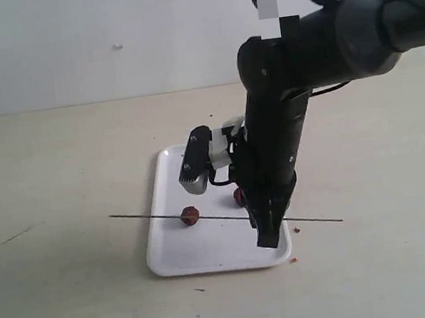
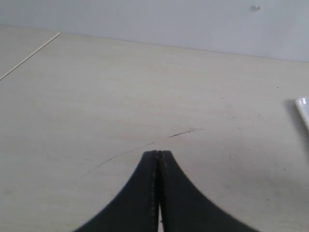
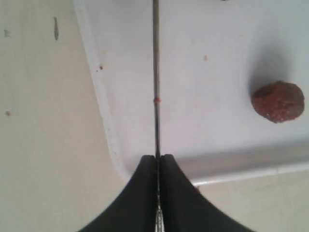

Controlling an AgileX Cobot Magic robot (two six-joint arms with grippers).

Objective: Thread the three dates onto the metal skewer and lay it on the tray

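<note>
The right tool is closed on the metal skewer, with the rod clamped between fingers that are pressed together. The grip is located at a corner of the tray. In the exterior view, the skewer is seen running across the tray, and both of its ends project over the tabletop. One date is lying beneath the skewer in the tray's left part. A second date is lying loose on the tray floor, apart from the rod. The left tool is shut on nothing and is held above bare tabletop, with only the tray's edge visible beside it.
</note>
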